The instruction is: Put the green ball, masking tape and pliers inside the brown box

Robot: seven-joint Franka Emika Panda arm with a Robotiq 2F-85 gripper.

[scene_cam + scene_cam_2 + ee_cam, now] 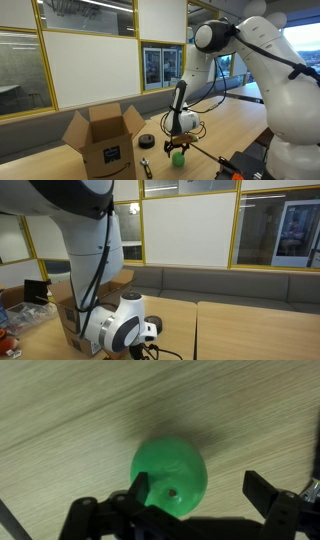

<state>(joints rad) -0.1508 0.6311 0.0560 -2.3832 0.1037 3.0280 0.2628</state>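
1. Table [235, 125]: pale wood-grain top. A seam between two slabs shows in an exterior view.
2. Brown box [105, 142]: stands upright on the wood with its four flaps open. Black print is on the side facing the camera.
3. Masking tape [147, 142]: dark roll lying flat, just beside the box.
4. Pliers [146, 166]: lie flat near the box's front corner, nearer the camera than the tape and apart from it.
5. Green ball [178, 155]: sits on bare wood, well clear of the box. In the wrist view it casts a soft shadow on the grain.
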